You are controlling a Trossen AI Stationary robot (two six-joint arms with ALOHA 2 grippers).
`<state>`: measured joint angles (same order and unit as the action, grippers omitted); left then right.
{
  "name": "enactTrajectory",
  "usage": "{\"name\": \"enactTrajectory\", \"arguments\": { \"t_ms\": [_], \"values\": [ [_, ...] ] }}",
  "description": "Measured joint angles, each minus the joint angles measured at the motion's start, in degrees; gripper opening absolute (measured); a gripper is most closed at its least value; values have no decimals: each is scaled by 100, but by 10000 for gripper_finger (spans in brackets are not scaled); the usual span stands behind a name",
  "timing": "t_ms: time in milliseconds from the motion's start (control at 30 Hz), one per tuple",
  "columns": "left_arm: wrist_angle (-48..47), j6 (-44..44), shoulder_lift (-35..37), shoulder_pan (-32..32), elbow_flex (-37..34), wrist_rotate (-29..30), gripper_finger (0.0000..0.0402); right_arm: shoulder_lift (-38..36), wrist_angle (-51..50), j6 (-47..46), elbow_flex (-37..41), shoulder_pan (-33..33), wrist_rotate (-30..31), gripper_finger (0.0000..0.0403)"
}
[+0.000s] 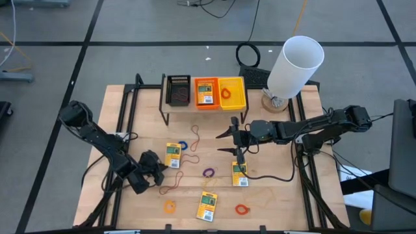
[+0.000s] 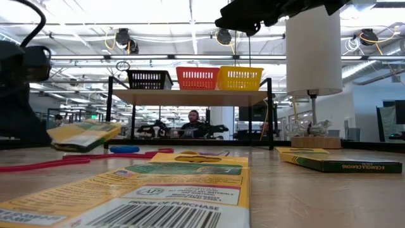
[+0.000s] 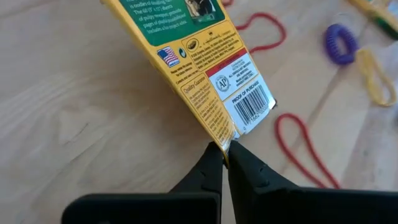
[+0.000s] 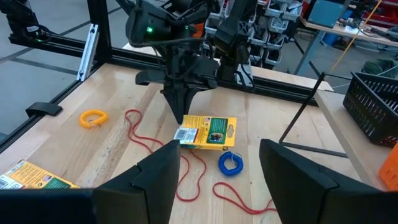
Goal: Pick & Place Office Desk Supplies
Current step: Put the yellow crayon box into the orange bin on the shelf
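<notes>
Four flat yellow packs with green labels show in the high view. One [image 1: 172, 155] is at my left gripper [image 1: 156, 170], which is shut on it. Another [image 1: 240, 173] lies flat on the table, a third [image 1: 208, 206] lies near the near edge, and the last [image 1: 205, 91] is in the orange bin [image 1: 197, 83]. Rubber-band loops lie scattered: blue [image 1: 183, 145], purple [image 1: 208, 173], orange [image 1: 169, 207], red [image 1: 192, 159]. My right gripper [image 1: 224, 143] hangs open above the table, between the shelf and the pack lying flat, touching nothing. My left gripper pinches the yellow pack between its two fingertips at the corner of the barcode end [image 3: 231, 138]. The fingers [image 4: 180, 109] point down on it, slanting in from the table's near-left. The pack [image 2: 82, 136] sits tilted; whether its far end is on the table I cannot tell.
A low shelf [image 1: 201, 112] at the table's far side carries a black bin [image 1: 178, 90], the orange bin and a yellow bin [image 1: 233, 92] with an orange band in it. A big white cylinder [image 1: 296, 65] stands at the far right. Black frame rails [image 1: 305, 169] run along both sides.
</notes>
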<state>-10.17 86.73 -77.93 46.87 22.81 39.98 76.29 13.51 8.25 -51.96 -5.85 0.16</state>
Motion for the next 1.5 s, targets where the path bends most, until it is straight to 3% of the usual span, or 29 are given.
{"name": "enactTrajectory", "arguments": {
  "t_ms": [467, 600, 833, 1133, 1333, 1500],
  "values": [
    [1687, -1641, 0, -16, 2, 944, 0, 0, -4, 98, 0, 0, 0, 210],
    [2285, -2221, 58, -264, 7, 944, 0, 0, -4, 57, 0, 0, 0, 210],
    [3206, -4010, 507, -1098, 11, 525, 0, 0, -6, 55, 0, 0, 0, 210],
    [3280, -5833, 1534, -2407, 13, 167, 0, 0, -4, 325, 0, -61, 174, 210],
    [3256, -6589, 2026, -3399, 226, -613, 0, 0, -8, 335, 0, -63, 159, 210],
    [2706, -7225, 2045, -4150, 1012, -1433, 0, 0, -6, 126, 0, -63, 155, 210]
  ]
}}
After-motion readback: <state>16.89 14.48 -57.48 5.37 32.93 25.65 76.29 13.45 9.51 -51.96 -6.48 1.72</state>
